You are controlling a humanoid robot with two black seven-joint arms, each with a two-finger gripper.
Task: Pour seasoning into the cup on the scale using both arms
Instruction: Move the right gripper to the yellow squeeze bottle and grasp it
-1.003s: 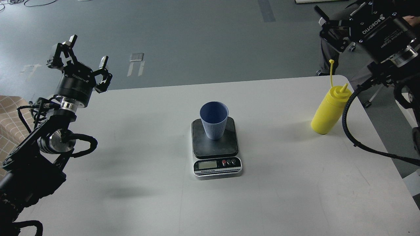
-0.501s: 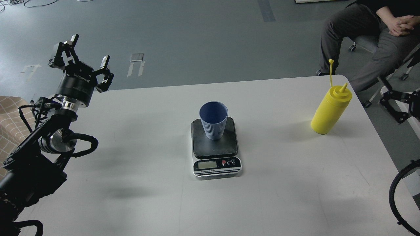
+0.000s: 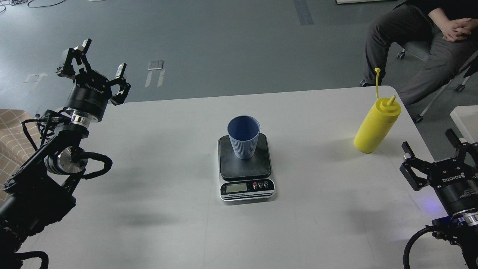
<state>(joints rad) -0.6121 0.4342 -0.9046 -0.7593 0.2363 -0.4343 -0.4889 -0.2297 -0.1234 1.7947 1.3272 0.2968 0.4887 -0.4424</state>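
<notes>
The yellow seasoning bottle (image 3: 376, 126) stands upright near the table's far right corner, its tethered cap sticking up. The light blue ribbed cup (image 3: 243, 136) stands upright on the dark platform of the scale (image 3: 246, 186) at the table's middle. My left gripper (image 3: 101, 58) is open and empty, raised over the table's far left edge, far from the cup. My right gripper (image 3: 429, 147) is open and empty at the right edge of the table, a short way in front and right of the bottle, not touching it.
The white table (image 3: 168, 209) carries only the scale, cup and bottle. A seated person (image 3: 414, 41) on a wheeled chair is beyond the far right corner. A checked cloth (image 3: 9, 138) lies off the left edge. A white bin's corner (image 3: 466, 116) shows at right.
My right arm has swung from high at the upper right down to the table's right edge, below the bottle. My left gripper has barely shifted. Bottle, cup and scale have not moved.
</notes>
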